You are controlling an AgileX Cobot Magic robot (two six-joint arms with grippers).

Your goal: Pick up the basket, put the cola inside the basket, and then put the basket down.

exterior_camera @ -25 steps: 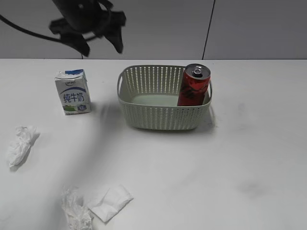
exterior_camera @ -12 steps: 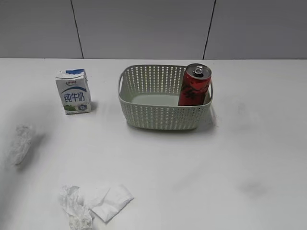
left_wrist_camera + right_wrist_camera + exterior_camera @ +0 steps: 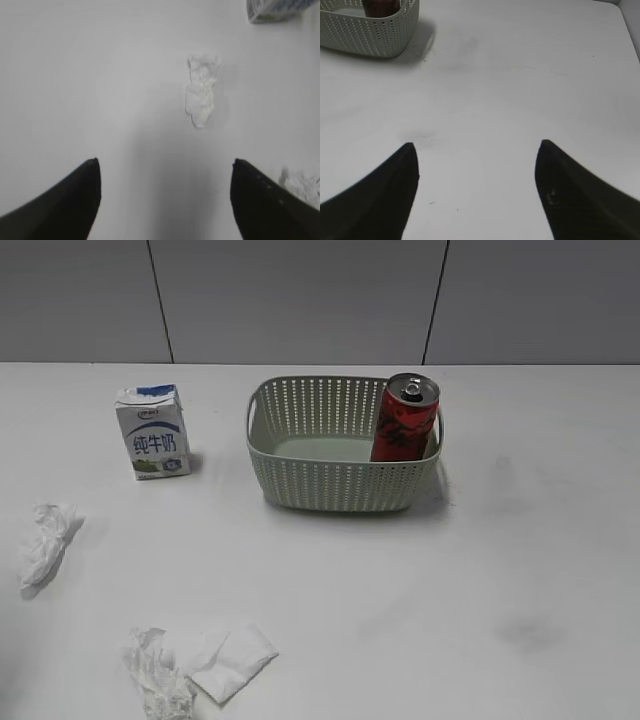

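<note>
The pale sage-green basket (image 3: 330, 485) rests on the white table at centre. The red cola can (image 3: 404, 420) stands upright inside it, against its right end. In the right wrist view the basket (image 3: 375, 35) shows at the top left, with the can's dark base (image 3: 381, 7) inside. My left gripper (image 3: 165, 162) is open and empty above bare table near a crumpled tissue (image 3: 201, 90). My right gripper (image 3: 476, 146) is open and empty over bare table, well away from the basket. Neither gripper shows in the exterior view.
A white-and-blue milk carton (image 3: 152, 432) stands left of the basket; its corner shows in the left wrist view (image 3: 272, 9). Crumpled tissues lie at the left (image 3: 42, 542) and front left (image 3: 160, 672), with a flat white paper (image 3: 232, 660) beside them.
The left arm, seen high at the back left one second ago, has left the exterior view. The basket and can have not moved.
</note>
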